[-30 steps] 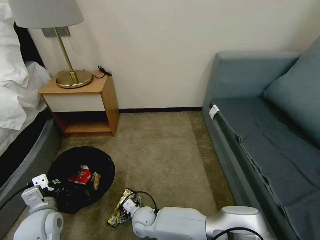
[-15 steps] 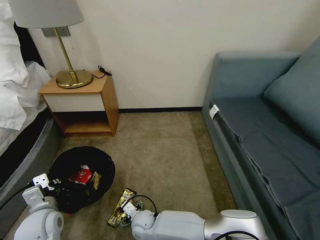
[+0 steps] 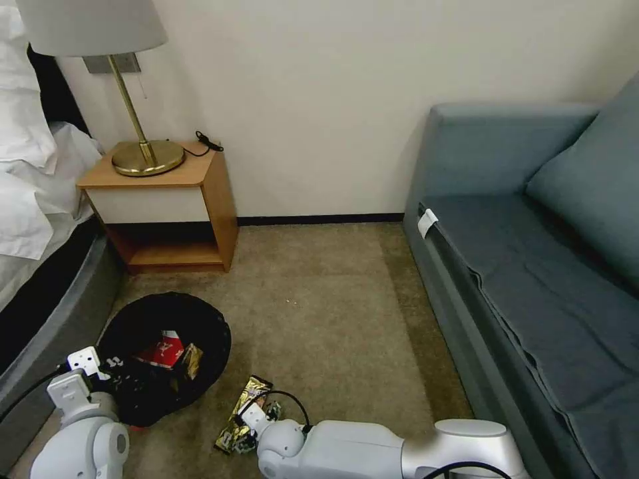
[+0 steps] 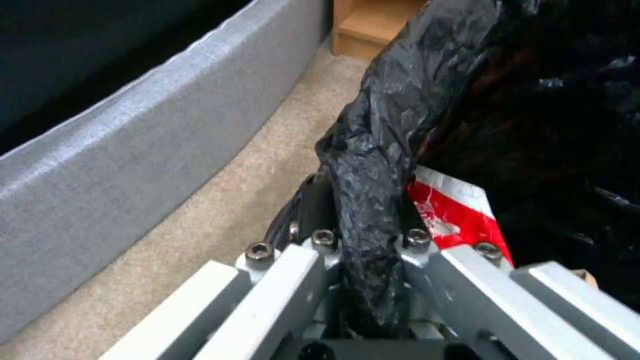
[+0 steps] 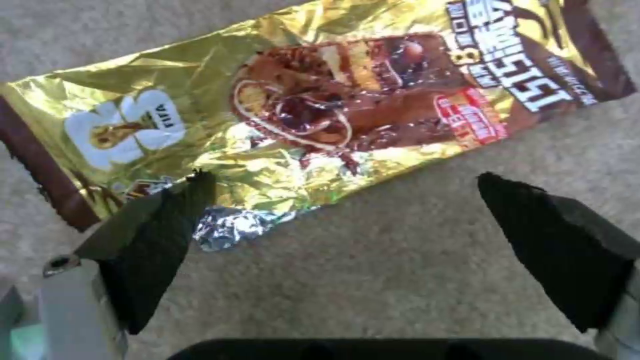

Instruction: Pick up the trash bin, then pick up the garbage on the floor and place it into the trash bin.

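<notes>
Right gripper (image 5: 347,230) lower over gold-brown packet (image 5: 320,100)

We see the trash bin (image 3: 166,352) lined in crinkled glossy black, with a red-white packet (image 3: 162,350) inside. The gold-brown packet (image 5: 313,115) ahead of our right tool (image 5: 347,210) is shiny gold foil with brown ends, white lettering and a red patch. The tool's pads (image 5: 160,235) are black. The carpet (image 3: 333,306) is plain tan.
</notes>
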`<state>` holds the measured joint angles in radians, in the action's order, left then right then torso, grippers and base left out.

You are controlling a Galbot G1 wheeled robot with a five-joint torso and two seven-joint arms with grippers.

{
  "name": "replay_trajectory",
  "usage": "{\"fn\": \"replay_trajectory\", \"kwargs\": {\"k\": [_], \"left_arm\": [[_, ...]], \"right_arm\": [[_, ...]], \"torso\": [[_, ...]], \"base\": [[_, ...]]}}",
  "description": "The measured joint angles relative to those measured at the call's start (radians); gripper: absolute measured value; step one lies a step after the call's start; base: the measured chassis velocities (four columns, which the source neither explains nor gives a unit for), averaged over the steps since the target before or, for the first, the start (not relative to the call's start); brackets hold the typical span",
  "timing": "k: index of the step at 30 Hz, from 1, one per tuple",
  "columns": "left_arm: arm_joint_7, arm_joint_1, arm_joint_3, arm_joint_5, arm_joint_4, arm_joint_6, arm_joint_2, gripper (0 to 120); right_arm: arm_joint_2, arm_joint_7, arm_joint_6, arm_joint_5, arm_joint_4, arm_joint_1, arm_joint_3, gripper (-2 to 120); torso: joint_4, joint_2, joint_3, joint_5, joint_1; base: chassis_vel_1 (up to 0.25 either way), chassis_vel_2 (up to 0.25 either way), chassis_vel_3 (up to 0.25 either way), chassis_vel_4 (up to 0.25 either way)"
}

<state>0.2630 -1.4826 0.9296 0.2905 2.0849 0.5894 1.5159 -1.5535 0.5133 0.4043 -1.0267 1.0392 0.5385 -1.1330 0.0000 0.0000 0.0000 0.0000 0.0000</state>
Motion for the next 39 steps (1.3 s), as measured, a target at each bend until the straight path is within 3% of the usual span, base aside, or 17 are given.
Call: {"fn": "replay_trajectory", "kwargs": {"k": [21,39], "left_arm": [[0.000,-0.002,-0.006,-0.018,-0.008,-0.016,0.005,2],[-0.001,-0.007,-0.009,-0.028,-0.012,-0.028,0.008,2]], "right_arm": [[-0.051,-0.053,-0.052,0.032,-0.098,-0.001,-0.004,99],[-0.058,-0.149,-0.165,0.122,-0.186,0.007,-0.001,54]], "torso": [[0.0000,0.000,0.000,0.0000,0.000],[0.0007,0.000,0.000,0.0009,0.000]], "base": [[0.000,0.000,0.000,0.000],[0.000,0.000,0.000,0.000]]}}
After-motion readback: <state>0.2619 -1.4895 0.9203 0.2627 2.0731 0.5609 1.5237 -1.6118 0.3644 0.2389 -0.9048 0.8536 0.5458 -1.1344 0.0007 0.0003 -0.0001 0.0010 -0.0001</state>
